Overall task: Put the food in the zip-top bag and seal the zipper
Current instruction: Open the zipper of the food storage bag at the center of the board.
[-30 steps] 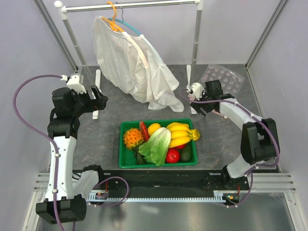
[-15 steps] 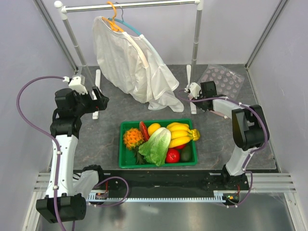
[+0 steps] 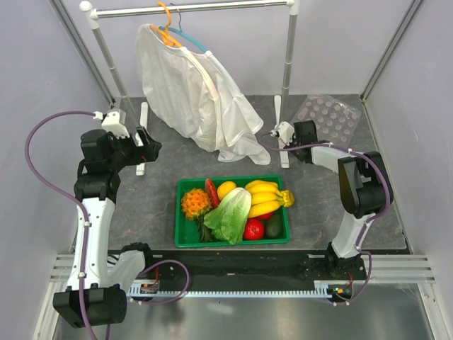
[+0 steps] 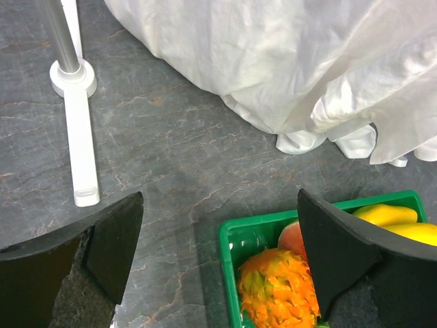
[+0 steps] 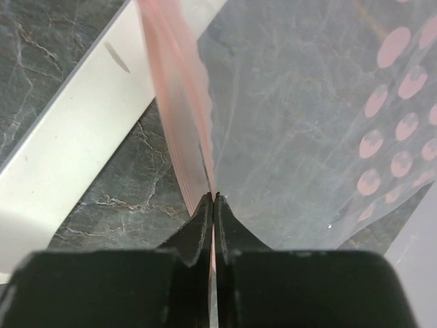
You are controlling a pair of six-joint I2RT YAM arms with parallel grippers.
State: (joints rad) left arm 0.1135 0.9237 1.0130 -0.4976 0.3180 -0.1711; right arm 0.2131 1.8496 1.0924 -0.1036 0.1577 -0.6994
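Fingers (image 5: 194, 236) of right gripper (image 5: 213, 199) clenched on zipper (image 5: 174, 102) of dotted zip-top bag (image 3: 329, 117), far right, just beside white rack foot (image 5: 75, 150). Left gripper (image 4: 218, 229) spread wide, grasping nothing, far-left of green tray (image 3: 180, 216) with lettuce (image 3: 230, 212), yellow fruit (image 3: 226, 189), tomato (image 3: 253, 229) among bananas (image 3: 265, 195); white garment (image 3: 191, 92) hanging between

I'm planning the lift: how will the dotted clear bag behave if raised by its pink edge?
Likely floppy: the bag is thin clear film, bending away where the right claw pinches its pink strip. Probably very light, so it should hang and sway. Smooth film may slip from that narrow pinch.
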